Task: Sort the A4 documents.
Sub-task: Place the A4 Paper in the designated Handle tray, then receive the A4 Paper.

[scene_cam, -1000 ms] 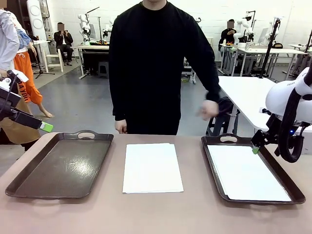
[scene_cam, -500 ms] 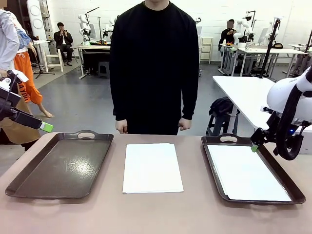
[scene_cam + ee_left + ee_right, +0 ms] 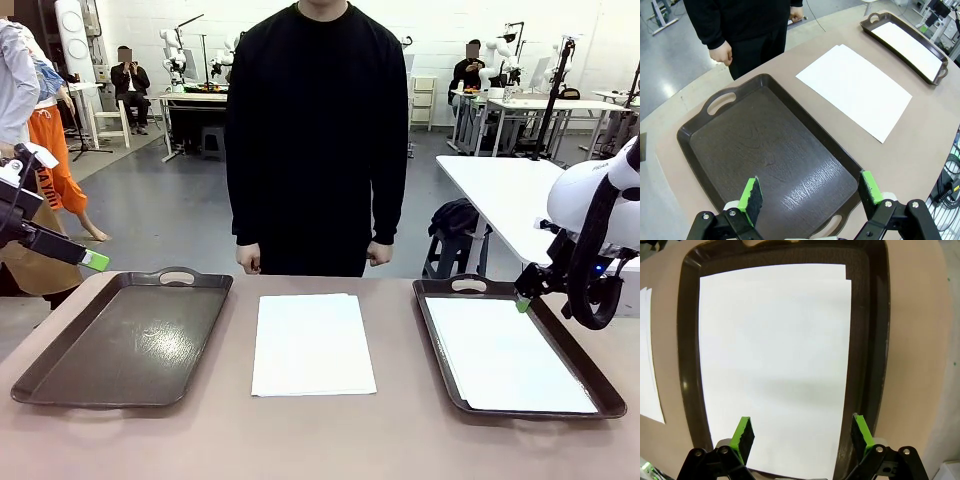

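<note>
Centrally, a stack of A4 documents (image 3: pixel 313 343) lies flat on the brown surface (image 3: pixel 330 440), between two dark brown handled trays and touching neither. The left tray (image 3: pixel 130 340) has a bare, glossy floor. The right tray (image 3: pixel 432 340) carries further white sheets (image 3: pixel 505 355); in the right wrist view these are slightly offset from one another at the far end, and the central stack appears at the picture's left edge. The left fingers (image 3: pixel 751 197) stand wide apart and hold nothing, raised above the left tray. The right fingers (image 3: pixel 744 432) are likewise spread wide and empty, raised above the sheets in the right tray. A person in a black top (image 3: pixel 315 130) stands at the far side of the surface. Both of the person's hands (image 3: pixel 248 260) are lowered at the sides, near the far edge.
</note>
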Motion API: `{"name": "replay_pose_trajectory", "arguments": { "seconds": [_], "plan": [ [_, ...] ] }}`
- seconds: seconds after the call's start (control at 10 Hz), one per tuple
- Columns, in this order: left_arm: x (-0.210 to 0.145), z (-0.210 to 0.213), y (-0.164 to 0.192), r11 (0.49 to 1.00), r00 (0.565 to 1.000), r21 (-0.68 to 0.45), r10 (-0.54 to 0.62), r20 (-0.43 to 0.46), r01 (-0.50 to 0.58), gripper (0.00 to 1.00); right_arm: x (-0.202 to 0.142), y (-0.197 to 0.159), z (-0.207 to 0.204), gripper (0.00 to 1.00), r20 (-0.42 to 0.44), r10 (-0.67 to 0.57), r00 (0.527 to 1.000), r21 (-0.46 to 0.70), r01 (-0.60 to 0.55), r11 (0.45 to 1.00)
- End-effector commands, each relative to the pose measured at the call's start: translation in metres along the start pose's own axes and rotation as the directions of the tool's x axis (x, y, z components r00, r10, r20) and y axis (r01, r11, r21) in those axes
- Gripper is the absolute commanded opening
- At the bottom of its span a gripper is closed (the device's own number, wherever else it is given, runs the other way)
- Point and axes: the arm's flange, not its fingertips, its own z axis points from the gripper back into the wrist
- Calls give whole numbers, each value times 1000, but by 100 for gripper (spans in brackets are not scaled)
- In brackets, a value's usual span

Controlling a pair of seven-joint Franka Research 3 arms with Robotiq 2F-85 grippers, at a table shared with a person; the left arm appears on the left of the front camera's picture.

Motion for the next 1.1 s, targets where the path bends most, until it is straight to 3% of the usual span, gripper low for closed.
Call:
{"name": "replay_pose_trajectory", "arguments": {
  "seconds": [0.0,0.9,1.0],
  "plan": [
    [-2,-3,3,1000,1000,-14,-12,11,12,100,0,0,0,100,-3,3,1000,-16,-3,1000],
    [-2,-3,3,1000,1000,-14,-12,11,12,100,0,0,0,100,0,0,1000,0,0,1000],
    [-2,-3,3,1000,1000,-14,-12,11,12,100,-9,17,34,100,120,104,987,7,-106,994]
  ]
}}
